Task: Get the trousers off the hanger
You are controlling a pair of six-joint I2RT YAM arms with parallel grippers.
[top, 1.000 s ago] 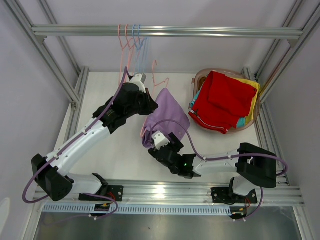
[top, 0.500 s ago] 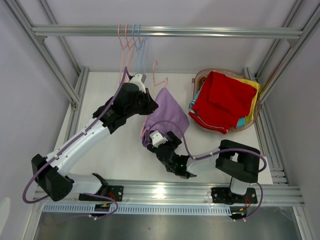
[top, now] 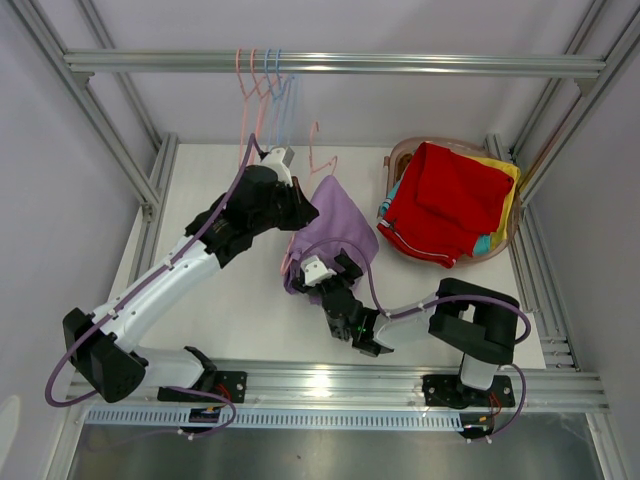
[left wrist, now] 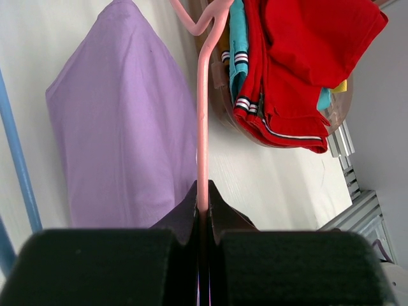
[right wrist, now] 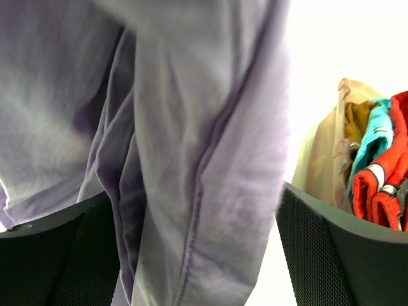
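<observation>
The left end effector [left wrist: 203, 210] is pinched shut on the straight stem of the thin pink wire hanger [left wrist: 203, 127], holding it raised above the white bench [top: 230, 290]. The small lavender cloth trousers [top: 335, 225] hang from that hanger in a loose drape. Their lower end reaches down to the right end effector [right wrist: 197, 242], whose black padded fingers [right wrist: 64, 255] stand wide apart with folds of lavender cloth between them, not yet gripped. The red trousers [top: 450, 205], with teal [left wrist: 239, 32], yellow [top: 505, 175] and brown [right wrist: 354, 118] ones under and beside them, already lie in the pinkish translucent round tub [top: 398, 152] at the right, so the lavender pair looks like the last one left.

The step in hand seems to be taking hold of the lavender cloth. To do it well, the right fingers should close on a thick fold, deep between the pads, and not on a thin edge that could slip. The left arm should hold the hanger steady while the right draws the cloth down and off to the side, slowly enough that the wire does not twist in the grip. How the cloth sits on the hanger's bar is hidden.
</observation>
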